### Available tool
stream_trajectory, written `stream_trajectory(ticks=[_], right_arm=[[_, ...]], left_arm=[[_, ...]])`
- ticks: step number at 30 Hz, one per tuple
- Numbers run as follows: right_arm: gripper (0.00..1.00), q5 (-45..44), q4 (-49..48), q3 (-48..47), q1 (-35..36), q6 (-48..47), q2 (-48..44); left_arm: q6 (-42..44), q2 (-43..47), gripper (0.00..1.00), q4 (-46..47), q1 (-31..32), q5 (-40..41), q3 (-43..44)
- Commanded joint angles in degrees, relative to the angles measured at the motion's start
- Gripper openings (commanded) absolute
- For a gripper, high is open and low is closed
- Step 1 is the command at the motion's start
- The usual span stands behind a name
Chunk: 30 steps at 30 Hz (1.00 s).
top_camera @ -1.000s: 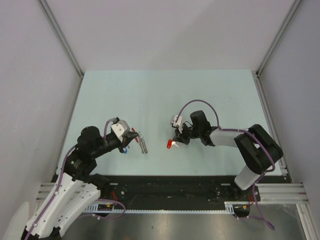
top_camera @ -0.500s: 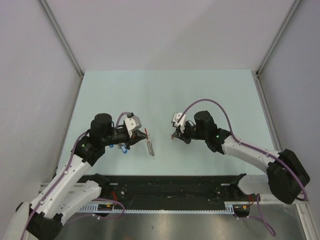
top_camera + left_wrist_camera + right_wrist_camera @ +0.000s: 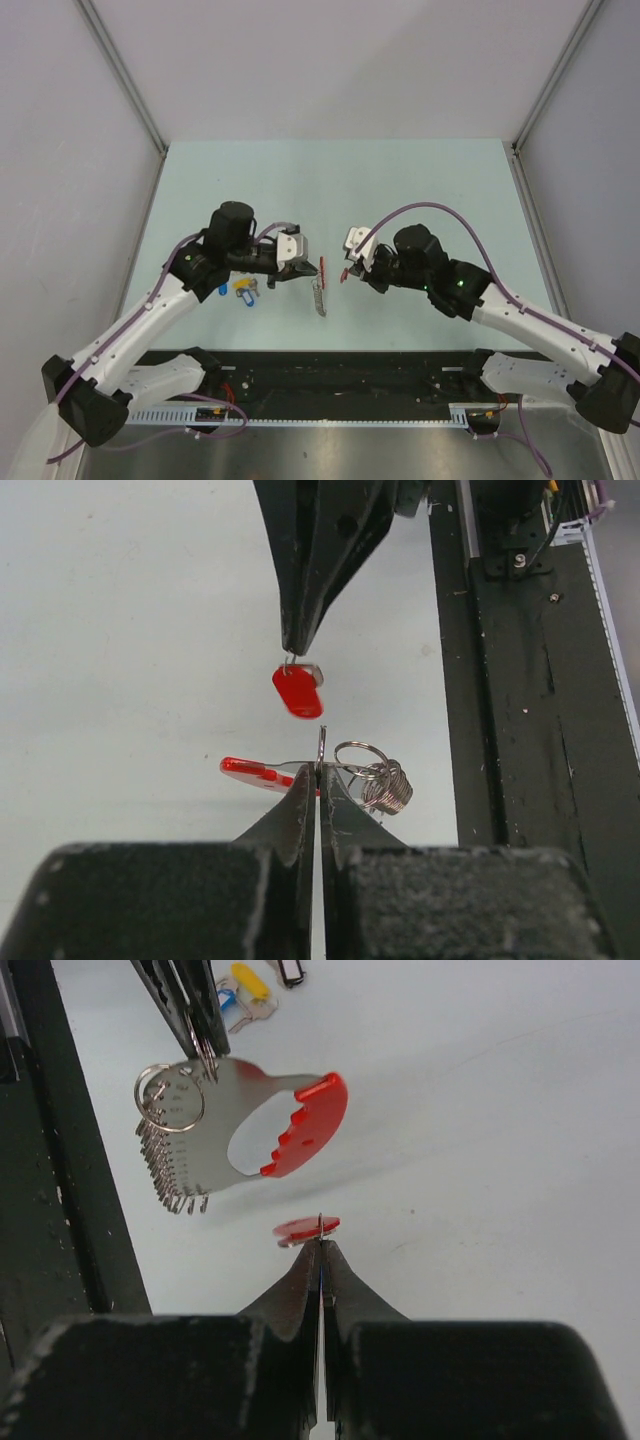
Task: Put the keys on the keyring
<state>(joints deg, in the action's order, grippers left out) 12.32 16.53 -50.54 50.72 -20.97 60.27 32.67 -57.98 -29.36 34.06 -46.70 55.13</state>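
Pinching the keyring [image 3: 220,1090] between fully closed fingers, left gripper [image 3: 318,772] holds it clear of the table [image 3: 420,190]. The grip is on the thin metal edge next to the small split ring. The keyring's red curved band points away from the fingers, and the grey chain-like strip hangs below the ring.

Right gripper [image 3: 320,1245] is likewise closed, clamped on the red key [image 3: 306,1228] by its small wire loop. The red plastic head sits just past the fingertips.

The two gripper tips face each other above the middle of the table, near its front edge. The red key is just beside the keyring's red band, and both wrist views show a small gap between them.

Remaining keys lie on the table beside the left arm: two blue keys [image 3: 228,1000], yellow key [image 3: 250,980] and black key [image 3: 290,970], close together. The black key is partly cut off in the right wrist view.
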Motion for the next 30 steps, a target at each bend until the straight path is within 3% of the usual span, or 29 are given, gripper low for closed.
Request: stream_trajectory(ticks=[1,16,23,30], right_arm=[[0.00,-4.0,6.7,-5.5,0.6,0.7,-3.3],[0.00,-12.3,9.8,-12.2,4.1,-2.9,-0.9],[0.00,-16.4,8.4,-12.4,8.1,-4.1,1.7],[0.00,-17.8,8.7,-12.6,9.8,-4.3,0.3]], left_arm=[[9.0,-2.8,0.00,-1.2,0.7,-7.0,4.6],[14.1,-11.1,0.00,2.0,0.7,-10.1,8.0],[6.1,-5.7,0.00,15.7,0.7,-10.5,0.6],[3.4,-5.7,0.00,19.1,0.7,-13.0,-1.5]])
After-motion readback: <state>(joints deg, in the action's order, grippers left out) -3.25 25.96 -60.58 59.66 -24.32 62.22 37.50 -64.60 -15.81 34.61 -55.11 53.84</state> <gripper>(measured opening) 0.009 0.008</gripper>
